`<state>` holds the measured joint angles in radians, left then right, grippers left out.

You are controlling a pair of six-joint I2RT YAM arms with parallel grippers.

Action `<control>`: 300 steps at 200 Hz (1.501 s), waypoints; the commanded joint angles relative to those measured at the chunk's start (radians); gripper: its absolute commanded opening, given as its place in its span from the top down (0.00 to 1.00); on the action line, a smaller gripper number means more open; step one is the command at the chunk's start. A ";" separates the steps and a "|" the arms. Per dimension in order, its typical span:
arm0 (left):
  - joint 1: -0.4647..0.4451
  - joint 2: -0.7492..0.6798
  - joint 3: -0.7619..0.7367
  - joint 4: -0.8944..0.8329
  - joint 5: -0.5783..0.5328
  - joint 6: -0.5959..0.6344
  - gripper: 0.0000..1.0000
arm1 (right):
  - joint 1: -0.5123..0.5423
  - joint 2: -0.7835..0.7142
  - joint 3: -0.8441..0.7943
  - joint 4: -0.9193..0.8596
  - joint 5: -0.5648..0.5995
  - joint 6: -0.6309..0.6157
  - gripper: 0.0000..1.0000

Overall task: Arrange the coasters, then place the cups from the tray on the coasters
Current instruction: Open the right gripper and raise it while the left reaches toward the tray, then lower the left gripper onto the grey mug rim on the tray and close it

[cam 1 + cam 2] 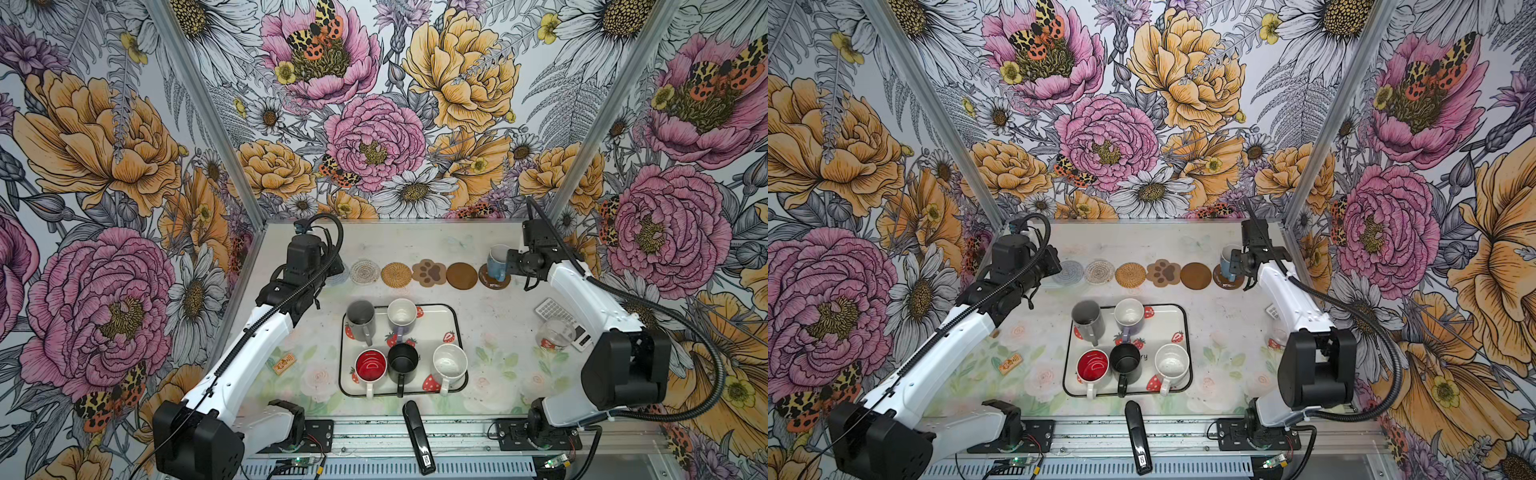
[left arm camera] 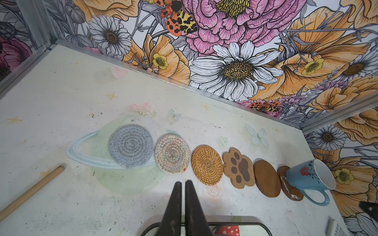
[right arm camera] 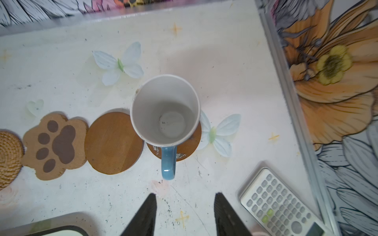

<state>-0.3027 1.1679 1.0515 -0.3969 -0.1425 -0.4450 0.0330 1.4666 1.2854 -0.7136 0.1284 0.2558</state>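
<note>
- The light blue mug point(image 3: 165, 110) stands upright and empty on the worn brown disc point(image 3: 184, 148) at the 3 o'clock end of the coaster row. Its long axis is vertical and its mouth faces up.
- Its handle point(image 3: 168, 163) points to about 6 o'clock in both top views, square to the row and straight at the gap of the right end effector.
- The right end effector point(image 3: 185, 197) hangs just short of the handle, fingers spread fairly wide and gripping nothing.
- From the mug toward 9 o'clock, five more mats lie flat, edge to edge or nearly so: plain brown disc point(image 1: 1196, 275), paw coaster point(image 1: 1163, 273), rattan coaster point(image 1: 1130, 275), clear beaded coaster point(image 1: 1099, 272) and grey-blue coaster point(image 1: 1070, 272).
- The left end effector point(image 2: 183, 181) hovers on the near side of the beaded coaster, fingers narrow, almost together and empty.
- The tray point(image 1: 459, 332) lies on the counter point(image 1: 498, 332) at 7 o'clock from the mug, long axis 9 to 3.
- It holds the grey mug point(image 1: 360, 318), lavender mug point(image 1: 402, 313), red-lined mug point(image 1: 370, 365), black mug point(image 1: 403, 359) and white mug point(image 1: 450, 361), all upright with handles toward 6 o'clock.
</note>
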 commanded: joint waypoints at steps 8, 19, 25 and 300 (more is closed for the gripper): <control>-0.004 0.001 0.028 -0.062 -0.016 0.039 0.87 | 0.027 -0.142 0.010 0.006 -0.016 0.063 0.61; -0.007 0.014 0.042 -0.094 -0.023 0.047 0.86 | 0.061 -0.174 0.032 0.006 -0.014 0.079 0.62; -0.010 0.020 0.049 -0.110 -0.027 0.050 0.86 | 0.085 -0.186 0.049 0.007 -0.007 0.086 0.62; -0.509 -0.088 -0.124 -0.509 -0.095 -0.265 0.36 | 0.486 -0.343 -0.199 0.396 0.168 0.275 0.49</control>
<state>-0.7918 1.0946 0.9524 -0.8948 -0.1764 -0.6407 0.5140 1.1408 1.0988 -0.3534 0.2947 0.5163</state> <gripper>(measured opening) 0.644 0.513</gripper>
